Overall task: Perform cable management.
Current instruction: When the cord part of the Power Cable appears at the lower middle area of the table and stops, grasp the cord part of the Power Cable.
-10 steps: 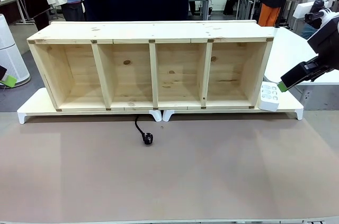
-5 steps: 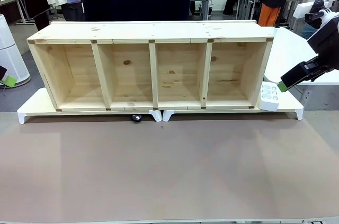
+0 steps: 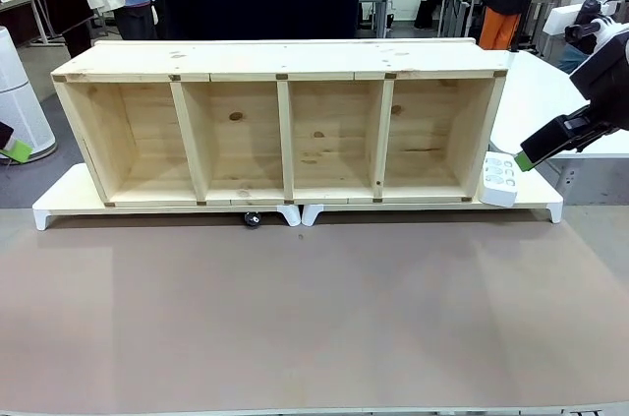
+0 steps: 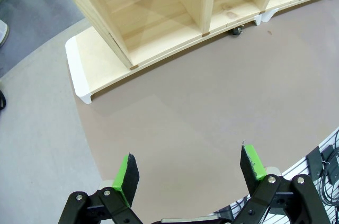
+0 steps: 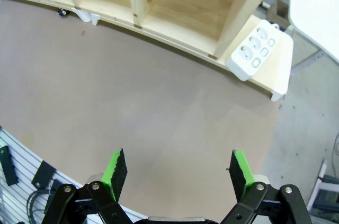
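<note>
black cable, out on the surface a second ago, now peeks from under the shelf: tidying looks near done. left claw, right claw spread wide, empty.

Front camera squarely facing pale four-bay wooden shelf, wrist cameras high before its ends, tilted down, sharing its middle bays

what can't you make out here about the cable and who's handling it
- Cable: in the front view its plug end peeks out at the front edge of the white riser. The rest is hidden under the riser and the wooden shelf.
- Person: in the front view the hands are hidden behind the shelf.
- Power strip: in the right wrist view its own lead can't be traced, because only a bit of it shows at the strip's far end.
</note>
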Action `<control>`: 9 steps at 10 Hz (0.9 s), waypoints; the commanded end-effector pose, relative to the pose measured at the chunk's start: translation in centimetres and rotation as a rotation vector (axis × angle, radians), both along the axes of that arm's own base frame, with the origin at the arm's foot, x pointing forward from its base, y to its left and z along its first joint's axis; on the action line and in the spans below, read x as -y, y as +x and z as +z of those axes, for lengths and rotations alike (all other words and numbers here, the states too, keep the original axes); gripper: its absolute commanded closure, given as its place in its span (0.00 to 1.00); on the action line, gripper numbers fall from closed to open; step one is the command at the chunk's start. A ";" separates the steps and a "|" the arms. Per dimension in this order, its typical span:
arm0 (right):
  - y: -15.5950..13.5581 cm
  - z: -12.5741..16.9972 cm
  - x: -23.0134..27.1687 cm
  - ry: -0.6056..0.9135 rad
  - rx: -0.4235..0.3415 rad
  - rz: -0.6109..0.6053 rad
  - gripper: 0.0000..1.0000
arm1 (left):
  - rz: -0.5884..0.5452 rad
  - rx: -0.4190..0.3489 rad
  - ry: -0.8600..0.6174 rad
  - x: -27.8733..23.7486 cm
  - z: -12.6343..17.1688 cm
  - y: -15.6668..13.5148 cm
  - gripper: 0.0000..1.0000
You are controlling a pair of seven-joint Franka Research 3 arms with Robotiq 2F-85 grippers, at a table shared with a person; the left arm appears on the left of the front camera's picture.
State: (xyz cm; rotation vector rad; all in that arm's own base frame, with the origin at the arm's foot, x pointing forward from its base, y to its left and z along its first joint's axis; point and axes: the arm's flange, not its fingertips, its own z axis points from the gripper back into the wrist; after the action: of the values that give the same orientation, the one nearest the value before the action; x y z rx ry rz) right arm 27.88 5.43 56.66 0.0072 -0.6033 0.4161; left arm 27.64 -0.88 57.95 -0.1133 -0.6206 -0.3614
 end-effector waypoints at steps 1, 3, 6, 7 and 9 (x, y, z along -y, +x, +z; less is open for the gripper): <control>0.0 -0.1 0.0 0.003 -0.008 0.004 0.00 | 0.009 -0.010 -0.004 0.0 -0.1 -0.2 0.00; 0.0 -0.1 0.0 0.003 -0.008 0.004 0.00 | 0.009 -0.010 -0.004 0.0 -0.1 -0.2 0.00; 0.0 -0.1 0.0 0.003 -0.008 0.004 0.00 | 0.009 -0.010 -0.004 0.0 -0.1 -0.2 0.00; 0.0 -0.1 0.0 0.003 -0.008 0.004 0.00 | 0.009 -0.010 -0.004 0.0 -0.1 -0.2 0.00; 0.0 -0.1 0.0 0.003 -0.008 0.004 0.00 | 0.009 -0.010 -0.004 0.0 -0.1 -0.2 0.00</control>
State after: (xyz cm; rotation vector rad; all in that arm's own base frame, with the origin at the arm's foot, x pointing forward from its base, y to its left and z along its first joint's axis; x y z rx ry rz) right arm 27.88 5.43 56.66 0.0072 -0.6033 0.4161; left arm 27.64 -0.88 57.95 -0.1133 -0.6206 -0.3614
